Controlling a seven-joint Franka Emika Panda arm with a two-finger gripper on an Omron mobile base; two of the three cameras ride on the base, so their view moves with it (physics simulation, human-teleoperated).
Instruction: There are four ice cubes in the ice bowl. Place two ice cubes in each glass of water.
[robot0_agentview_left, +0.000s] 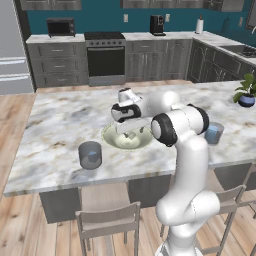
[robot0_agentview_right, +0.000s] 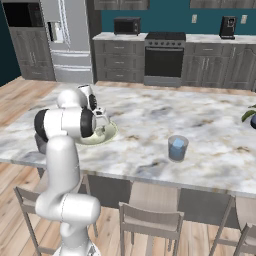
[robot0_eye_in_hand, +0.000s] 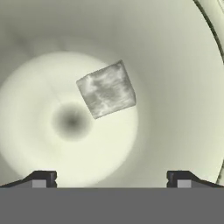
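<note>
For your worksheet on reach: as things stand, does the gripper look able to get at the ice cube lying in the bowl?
Probably yes. The gripper hangs open inside the ice bowl, and the ice cube lies alone on its floor, with nothing between it and the fingertips.

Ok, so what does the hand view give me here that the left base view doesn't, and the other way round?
Hand view: one ice cube lying loose on the floor of the ice bowl, a little off centre, with the finger tips wide apart and nothing between them.
Left base view: the two tumblers on the island, one left of the bowl near the front edge, one to the right past the arm, plus the plant pot.
Both: the bowl, with the open jaws pointing down into it.
</note>
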